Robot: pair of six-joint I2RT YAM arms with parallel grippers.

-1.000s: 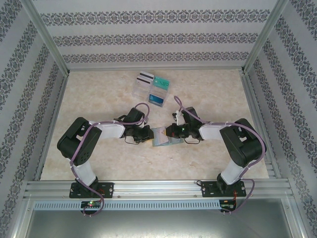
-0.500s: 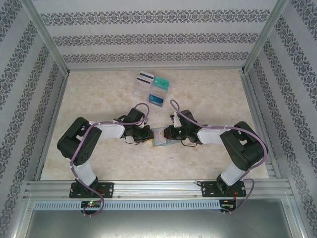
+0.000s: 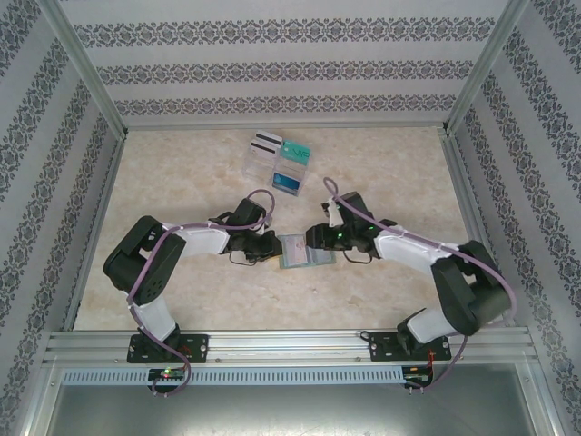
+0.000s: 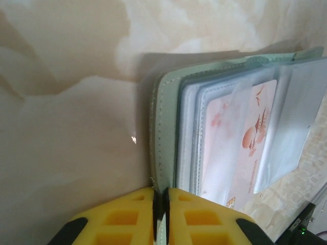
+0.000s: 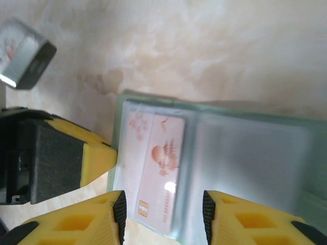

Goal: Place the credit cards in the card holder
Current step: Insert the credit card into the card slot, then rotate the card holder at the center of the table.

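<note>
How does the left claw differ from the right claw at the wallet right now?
The left claw is shut, pinching the wallet's green edge; the right claw is open and grips nothing. The left claw sits at the wallet's side, while the right claw spreads above the pocket holding the pink card. Both are yellow-tipped and meet at the wallet.
</note>
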